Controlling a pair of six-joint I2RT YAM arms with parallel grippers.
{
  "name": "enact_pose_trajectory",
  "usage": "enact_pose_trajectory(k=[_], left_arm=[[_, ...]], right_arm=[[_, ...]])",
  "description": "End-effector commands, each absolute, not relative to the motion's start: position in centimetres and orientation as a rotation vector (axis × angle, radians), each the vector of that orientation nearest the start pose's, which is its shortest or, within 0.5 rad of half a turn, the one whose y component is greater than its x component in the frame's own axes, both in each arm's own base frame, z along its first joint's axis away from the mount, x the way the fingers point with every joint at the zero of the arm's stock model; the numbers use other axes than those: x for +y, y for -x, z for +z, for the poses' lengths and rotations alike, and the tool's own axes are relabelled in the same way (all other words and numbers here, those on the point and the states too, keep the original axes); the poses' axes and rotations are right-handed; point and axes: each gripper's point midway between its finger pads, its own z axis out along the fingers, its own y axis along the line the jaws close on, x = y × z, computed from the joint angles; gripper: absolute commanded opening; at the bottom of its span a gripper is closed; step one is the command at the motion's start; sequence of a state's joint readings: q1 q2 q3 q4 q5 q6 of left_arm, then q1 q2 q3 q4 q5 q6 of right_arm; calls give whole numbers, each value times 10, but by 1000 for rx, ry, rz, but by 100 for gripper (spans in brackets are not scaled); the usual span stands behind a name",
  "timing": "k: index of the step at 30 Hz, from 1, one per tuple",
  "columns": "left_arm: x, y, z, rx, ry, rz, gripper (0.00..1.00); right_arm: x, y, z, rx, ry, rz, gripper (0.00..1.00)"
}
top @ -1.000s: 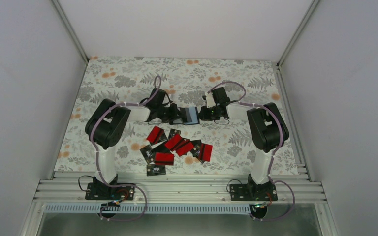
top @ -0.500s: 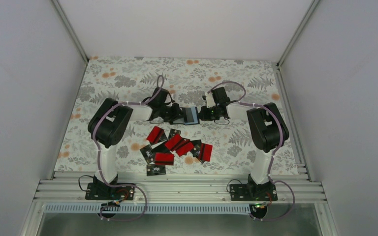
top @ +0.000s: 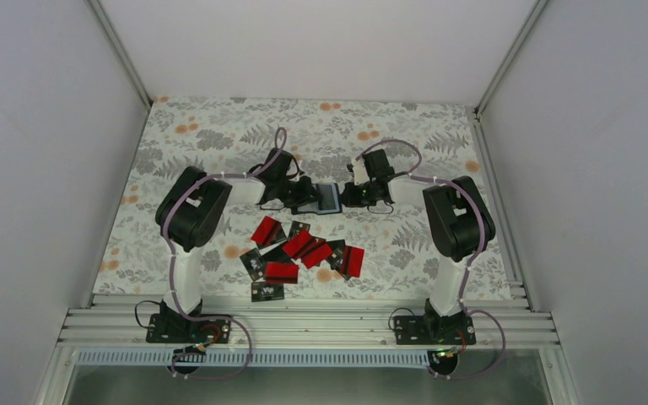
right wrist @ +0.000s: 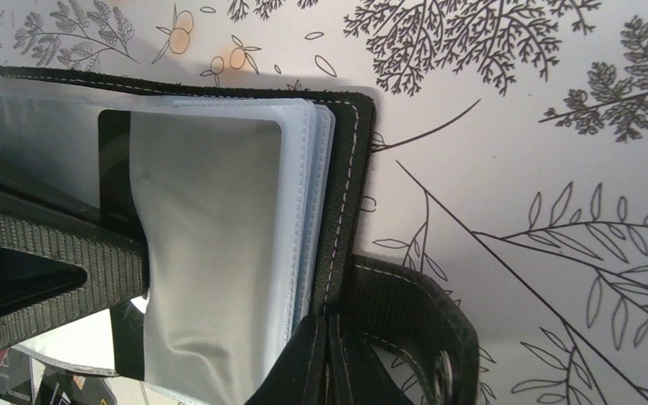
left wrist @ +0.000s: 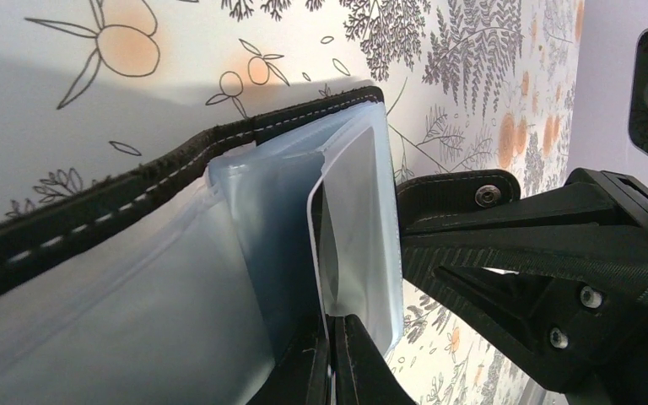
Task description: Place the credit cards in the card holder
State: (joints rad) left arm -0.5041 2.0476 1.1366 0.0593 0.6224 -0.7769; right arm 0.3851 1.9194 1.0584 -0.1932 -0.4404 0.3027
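The holder is held spread crosswise between the arms, the left jaws pinched shut on a clear sleeve and the right jaws shut on its black cover, while the cards are scattered on the desk just on the holder's near side, nearer the left arm.

The holder is covered in black matt, leather-like stuff, with a rough fuzzy edge and white stitching. Its sleeves are made of clear, smooth plastic — faintly glossy and bluish. The fingers are made of black matt plastic, finely ribbed, and fitted with bright metal screws. The table is laid with a smooth matt printed sheet — cloth or paper cannot be told. The rails are made of bare metal.
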Motion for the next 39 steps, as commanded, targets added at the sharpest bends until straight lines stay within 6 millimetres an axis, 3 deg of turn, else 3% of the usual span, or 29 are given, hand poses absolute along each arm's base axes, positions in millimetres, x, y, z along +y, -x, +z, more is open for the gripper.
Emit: enact_pose_trajectory(k=[1,14,21,29,35,39], left_arm=[[-321,-356,6,2755,29,-1228,2],[-330,-356,3,2755,16,-1262,2],[-324,-352,11,2750,12,-1230,4],[-315,-353,27,2721,2,-1160,21],[-312,-354,35,2709,-4,-1131,25],[-309,-355,41,2703,-13,-1103,39]], right_arm=[[217,-329,-26,2881,268,763,4],[218,-328,-26,2878,278,768,4],[216,-327,-27,2882,277,753,4],[215,-329,-27,2881,272,741,4],[215,-330,-26,2880,271,738,4],[216,-331,-24,2873,274,739,4]])
